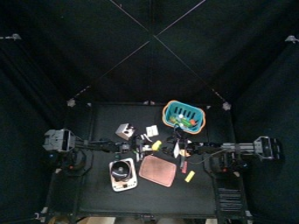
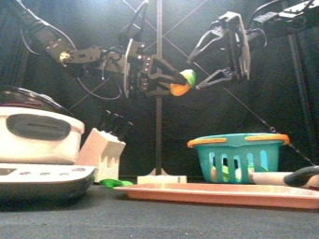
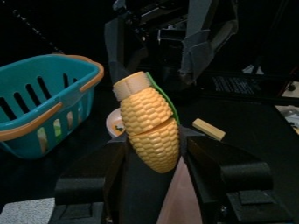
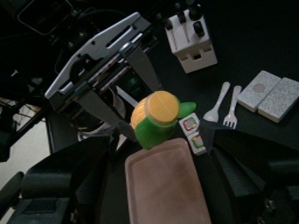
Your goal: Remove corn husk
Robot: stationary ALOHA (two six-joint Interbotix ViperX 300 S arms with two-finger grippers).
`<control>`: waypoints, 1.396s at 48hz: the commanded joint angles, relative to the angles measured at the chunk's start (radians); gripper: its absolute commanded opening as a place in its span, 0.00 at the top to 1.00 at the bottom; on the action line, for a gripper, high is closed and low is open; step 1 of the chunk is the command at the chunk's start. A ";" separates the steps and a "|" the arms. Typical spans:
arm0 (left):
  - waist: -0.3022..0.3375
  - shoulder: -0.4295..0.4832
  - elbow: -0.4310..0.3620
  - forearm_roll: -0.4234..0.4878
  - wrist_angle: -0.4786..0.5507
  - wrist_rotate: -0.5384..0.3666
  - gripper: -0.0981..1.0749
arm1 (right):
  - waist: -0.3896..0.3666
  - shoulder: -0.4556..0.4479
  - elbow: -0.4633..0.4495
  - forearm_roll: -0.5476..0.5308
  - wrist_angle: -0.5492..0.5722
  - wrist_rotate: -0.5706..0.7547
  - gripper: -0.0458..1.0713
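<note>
Both arms are hanging raised above the table, reaching in toward each other from opposite sides. The left gripper (image 3: 152,166) is pointing toward the middle, its two jaws pressing against the sides of an ear of corn (image 3: 152,122) that is sticking out ahead of the fingertips. The right gripper (image 2: 206,75) is facing it from just beyond the corn's far end, its jaws standing spread wide and touching nothing.
</note>
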 commanded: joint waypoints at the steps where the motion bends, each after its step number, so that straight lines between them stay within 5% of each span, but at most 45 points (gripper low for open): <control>1: -0.002 -0.008 -0.026 -0.003 -0.017 0.003 0.40 | -0.012 0.003 -0.032 0.002 -0.021 -0.002 0.05; 20: 0.002 -0.006 -0.023 -0.003 -0.018 0.003 0.40 | -0.020 0.034 -0.041 0.003 -0.031 -0.002 0.10; 42: 0.012 -0.006 -0.011 -0.014 -0.020 0.003 0.40 | -0.014 0.025 -0.038 0.003 -0.035 -0.002 0.52; 67: 0.014 -0.017 0.002 -0.015 -0.020 0.005 0.40 | -0.014 0.009 -0.012 0.002 -0.037 -0.003 0.86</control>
